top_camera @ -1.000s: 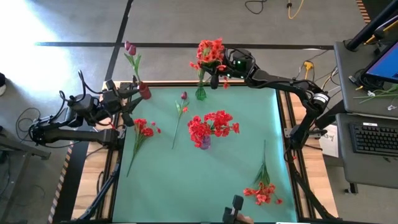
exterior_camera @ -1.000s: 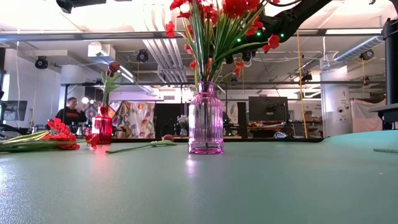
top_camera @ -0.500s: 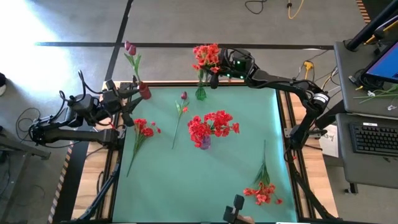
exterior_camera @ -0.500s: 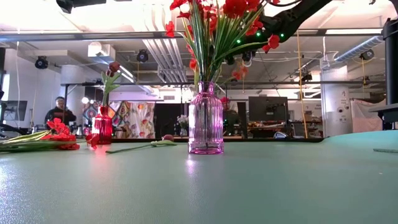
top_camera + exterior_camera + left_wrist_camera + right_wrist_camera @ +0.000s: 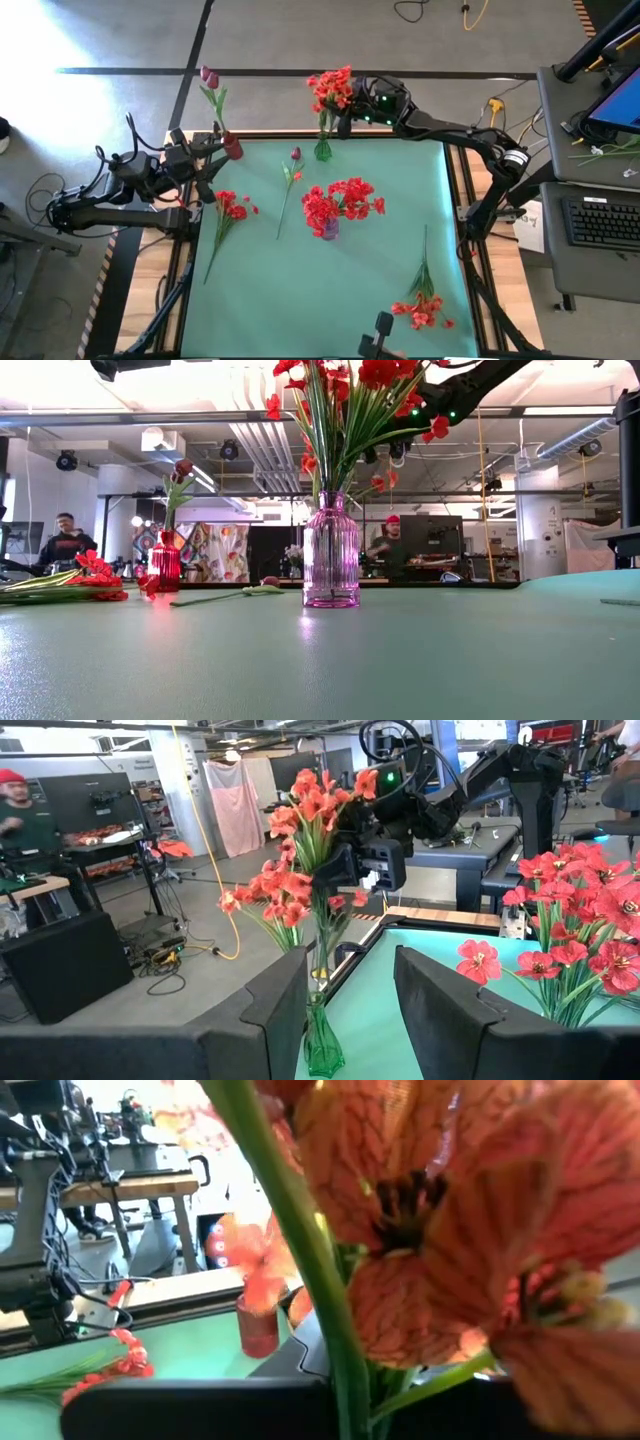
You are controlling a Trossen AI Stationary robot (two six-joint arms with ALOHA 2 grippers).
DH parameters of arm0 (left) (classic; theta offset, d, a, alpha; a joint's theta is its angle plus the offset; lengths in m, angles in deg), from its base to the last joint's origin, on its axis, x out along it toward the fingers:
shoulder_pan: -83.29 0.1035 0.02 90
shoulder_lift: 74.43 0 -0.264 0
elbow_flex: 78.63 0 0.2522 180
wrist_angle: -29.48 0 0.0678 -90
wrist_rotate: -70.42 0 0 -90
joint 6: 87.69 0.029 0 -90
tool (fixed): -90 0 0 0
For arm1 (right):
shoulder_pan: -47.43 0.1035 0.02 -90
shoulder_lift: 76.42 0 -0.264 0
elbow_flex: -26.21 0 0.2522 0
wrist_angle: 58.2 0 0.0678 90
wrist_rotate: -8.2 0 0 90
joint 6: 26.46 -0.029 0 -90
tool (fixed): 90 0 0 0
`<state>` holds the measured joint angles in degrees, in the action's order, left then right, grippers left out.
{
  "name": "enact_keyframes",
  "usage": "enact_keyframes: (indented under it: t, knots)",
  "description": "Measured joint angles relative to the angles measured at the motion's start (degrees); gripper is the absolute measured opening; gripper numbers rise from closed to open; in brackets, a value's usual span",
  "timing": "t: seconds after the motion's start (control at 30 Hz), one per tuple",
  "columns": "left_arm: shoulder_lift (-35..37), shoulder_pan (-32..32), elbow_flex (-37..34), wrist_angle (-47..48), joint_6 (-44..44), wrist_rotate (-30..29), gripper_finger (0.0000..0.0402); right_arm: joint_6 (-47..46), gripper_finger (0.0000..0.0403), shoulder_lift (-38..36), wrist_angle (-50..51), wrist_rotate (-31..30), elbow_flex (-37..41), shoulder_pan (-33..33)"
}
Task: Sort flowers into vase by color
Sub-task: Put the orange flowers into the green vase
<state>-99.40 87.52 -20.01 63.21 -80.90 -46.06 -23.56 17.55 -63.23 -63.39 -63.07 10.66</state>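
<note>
An orange-red flower spray (image 5: 334, 90) stands upright in a green vase (image 5: 322, 150) at the table's far edge, and my right gripper (image 5: 347, 108) is shut on it just below the blooms. My left gripper (image 5: 212, 165) waits open and holding nothing at the table's left edge. A red vase (image 5: 232, 147) at the far left holds a dark magenta bud (image 5: 208, 75). A pink vase (image 5: 328, 228) in the middle holds red flowers (image 5: 342, 200). A red spray (image 5: 230, 210), a magenta bud stem (image 5: 289, 185) and an orange-red spray (image 5: 424, 300) lie flat on the mat. My right gripper pinches the spray's green stem (image 5: 338, 1365) between its two fingers, just under the bloom cluster. The fingers (image 5: 368, 865) reach in level from the table's right and lie across the upright stem. The stem's lower end (image 5: 320, 975) stands in the green vase's neck.
The green mat (image 5: 380, 260) has open room at its near left and around the pink vase. A desk with a keyboard (image 5: 600, 220) stands past the right edge. People stand in the room behind the table (image 5: 388, 545).
The orange-red spray's blooms have shifted a little toward the table's left over the green vase, and one low bloom has sunk slightly. My right gripper stays at the same spot. The people in the background have walked.
</note>
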Motion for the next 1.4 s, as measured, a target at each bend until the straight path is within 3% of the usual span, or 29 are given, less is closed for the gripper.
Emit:
enact_keyframes:
  t: [1.4]
  knots:
    - [0.0, 0.0, 0.0, 0.0, 0.2, 0.0, 0.0139, -5.3, 0.0018, 2.6, -7.5, -3.5, -0.6, 0.2]
